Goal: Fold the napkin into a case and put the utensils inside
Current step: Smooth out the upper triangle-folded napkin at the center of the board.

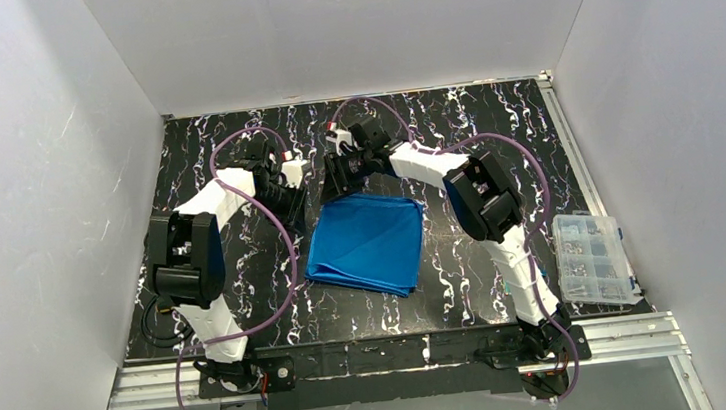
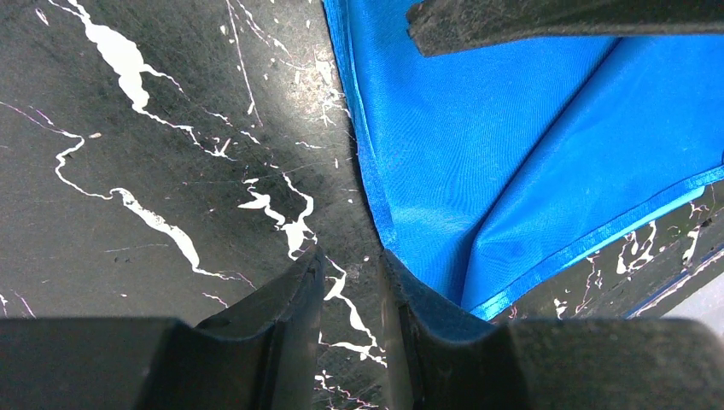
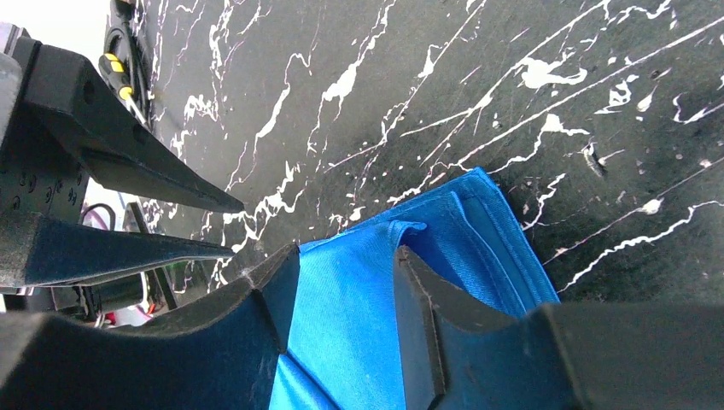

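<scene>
The bright blue napkin lies folded in layers as a rough square in the middle of the black marbled table. No wedge-shaped case shows. My left gripper is at the napkin's far left corner. In the left wrist view it is open, with bare table between the jaws and one finger over the hem. My right gripper sits beside it at the far edge. It is open, with its jaws standing on either side of a raised layer of napkin. The utensils are mostly hidden under my right arm.
A clear plastic compartment box sits at the table's right edge near the right arm's base. Purple cables loop beside both arms. White walls enclose the table on three sides. The two grippers are close together.
</scene>
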